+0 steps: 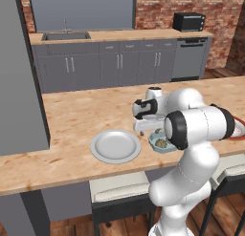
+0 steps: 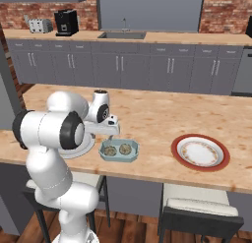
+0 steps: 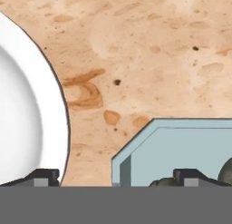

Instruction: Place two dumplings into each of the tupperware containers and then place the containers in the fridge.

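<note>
**Open jaws hang over a filled tub on the kitchen island**

Brick walls and a run of grey cabinets (image 2: 123,65) back the scene, and the long pale wood-grain counter (image 2: 162,114) fills the middle of it. Over its near edge bends the white jointed robot arm (image 2: 51,134), reaching forward from behind the stools. Left of the arm's wrist lies the plain grey round plate (image 1: 115,146); well apart to the right sits the red-rimmed round plate (image 2: 200,152). Between them, just beside the grey plate, rests the light blue oblong tupperware container with clipped corners (image 2: 118,151), and in it lie two small tan-brown mottled dumplings (image 2: 117,149), side by side. The two-finger gripper (image 2: 111,132) hovers just above the tub's left end with its jaws spread wide and nothing between them. From the hand camera one fingertip (image 3: 43,175) stands over the grey plate's rim and the other over the tub's floor, so the tub's left wall lies between them.

The risks, as a judgement: coming straight down from here could set one finger on the plate's rim and tip or scrape it. A grip on one thin wall of the tub could let it tilt when lifted and roll the dumplings out. A push instead of a pinch could slide the tub toward the near edge of the counter.
</note>
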You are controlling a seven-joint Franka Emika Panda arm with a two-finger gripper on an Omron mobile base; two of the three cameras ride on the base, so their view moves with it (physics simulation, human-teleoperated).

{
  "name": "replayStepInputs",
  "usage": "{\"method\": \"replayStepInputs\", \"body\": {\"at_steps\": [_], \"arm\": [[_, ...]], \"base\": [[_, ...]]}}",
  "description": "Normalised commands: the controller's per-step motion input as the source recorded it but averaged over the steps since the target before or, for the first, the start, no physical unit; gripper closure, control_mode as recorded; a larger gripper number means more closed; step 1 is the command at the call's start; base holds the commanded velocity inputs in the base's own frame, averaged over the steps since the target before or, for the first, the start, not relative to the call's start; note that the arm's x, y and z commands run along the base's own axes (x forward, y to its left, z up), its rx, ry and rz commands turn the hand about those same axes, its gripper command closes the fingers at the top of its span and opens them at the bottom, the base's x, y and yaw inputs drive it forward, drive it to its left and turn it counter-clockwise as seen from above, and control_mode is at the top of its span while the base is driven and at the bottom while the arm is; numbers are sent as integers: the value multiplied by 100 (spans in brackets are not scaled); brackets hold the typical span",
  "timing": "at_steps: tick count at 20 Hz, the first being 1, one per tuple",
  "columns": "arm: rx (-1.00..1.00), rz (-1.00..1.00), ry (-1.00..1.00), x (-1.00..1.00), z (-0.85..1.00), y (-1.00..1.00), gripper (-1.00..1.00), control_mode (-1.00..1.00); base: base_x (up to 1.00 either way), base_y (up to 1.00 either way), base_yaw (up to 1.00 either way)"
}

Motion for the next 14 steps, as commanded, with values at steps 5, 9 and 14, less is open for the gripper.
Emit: {"method": "replayStepInputs", "body": {"at_steps": [5, 9, 14], "arm": [[-4, -19, 0, -19, -10, 2, -100, -100], [-6, -16, 0, 0, -26, 0, -100, -100], [0, -5, 0, 16, -2, 3, -100, -100]], "base": [[0, 0, 0], [0, 0, 0], [0, 0, 0]]}}
